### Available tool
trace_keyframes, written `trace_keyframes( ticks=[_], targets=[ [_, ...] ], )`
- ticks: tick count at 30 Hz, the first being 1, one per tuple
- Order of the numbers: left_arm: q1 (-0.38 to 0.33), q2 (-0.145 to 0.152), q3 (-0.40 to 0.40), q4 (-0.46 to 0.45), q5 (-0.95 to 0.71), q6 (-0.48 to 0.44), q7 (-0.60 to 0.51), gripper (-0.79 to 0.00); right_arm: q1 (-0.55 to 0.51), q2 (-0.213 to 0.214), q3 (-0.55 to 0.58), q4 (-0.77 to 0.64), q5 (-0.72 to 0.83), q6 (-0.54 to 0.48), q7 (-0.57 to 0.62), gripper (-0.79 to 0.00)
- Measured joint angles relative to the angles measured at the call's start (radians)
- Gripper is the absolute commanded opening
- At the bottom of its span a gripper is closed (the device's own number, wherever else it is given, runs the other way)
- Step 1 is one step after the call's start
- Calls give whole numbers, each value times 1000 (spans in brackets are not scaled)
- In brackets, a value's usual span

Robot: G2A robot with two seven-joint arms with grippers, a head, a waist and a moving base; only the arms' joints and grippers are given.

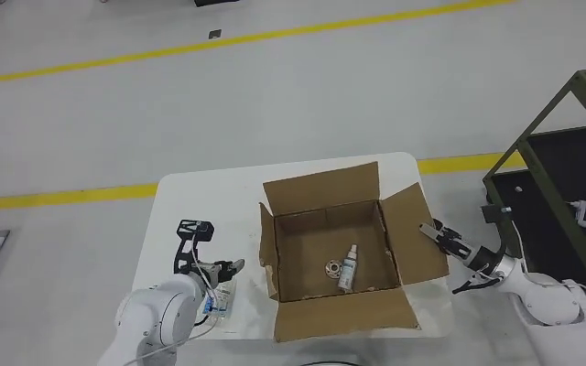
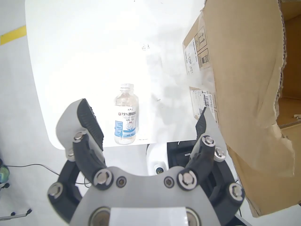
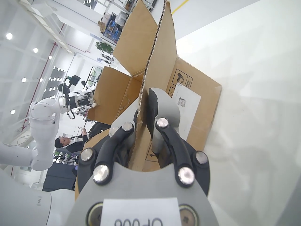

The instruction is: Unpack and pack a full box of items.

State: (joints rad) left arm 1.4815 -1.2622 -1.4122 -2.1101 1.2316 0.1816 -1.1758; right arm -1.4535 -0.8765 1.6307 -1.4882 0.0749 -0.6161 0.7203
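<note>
Two items lie on the floor of the open cardboard box: a small spray bottle on its side and, just beside it, a round metal part. All four flaps of the box are folded outward, and it sits on the white table.

To the left of the box, apart from its left wall, a clear bottle with a blue and white label lies on its side on the table, close to the near edge. The left gripper hangs above that spot with its jaws spread wide and nothing between them. The bottle lies between and beyond the two black fingers, and neither finger touches it. The outer face of the box's left side, with its printed labels, is close to one finger.

Farther from the robot on the same left side of the box, the table is bare.

At the right side of the box, the right gripper sits on the outer edge of the right flap. Its jaws are drawn narrow, one on each face of the cardboard, pinching the corrugated edge.
</note>
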Motion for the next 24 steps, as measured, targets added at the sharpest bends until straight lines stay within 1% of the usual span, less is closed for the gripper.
trace_keyframes(
  ticks=[3,5,8,11,13,14,15,20,24],
  targets=[
    [-21,-2,-16,-33,-69,34,-70,0,-8,2,20,-13,-13,0,-12,0],
    [-37,-1,-26,-60,-100,31,-99,0,-17,3,35,-25,-25,-3,-24,0],
    [-54,0,-34,-88,-118,23,-116,0,-38,5,61,-51,-50,-4,-41,0],
    [-65,2,-35,-85,-121,20,-114,0,-60,7,95,-87,-83,-5,-68,0],
    [-70,3,-32,-70,-112,21,-103,0,-81,8,127,-127,-111,-13,-93,-499],
    [-71,3,-31,-63,-108,22,-98,0,-92,9,141,-149,-125,-17,-103,-625],
    [-72,3,-29,-55,-106,24,-91,0,-108,9,158,-178,-146,-24,-114,-785],
    [-70,5,-27,-41,-97,23,-75,0,-165,7,191,-277,-194,-19,-140,-785],
    [-67,6,-33,-42,-99,20,-69,0,-171,5,167,-349,-223,-10,-136,-785]
  ],
)
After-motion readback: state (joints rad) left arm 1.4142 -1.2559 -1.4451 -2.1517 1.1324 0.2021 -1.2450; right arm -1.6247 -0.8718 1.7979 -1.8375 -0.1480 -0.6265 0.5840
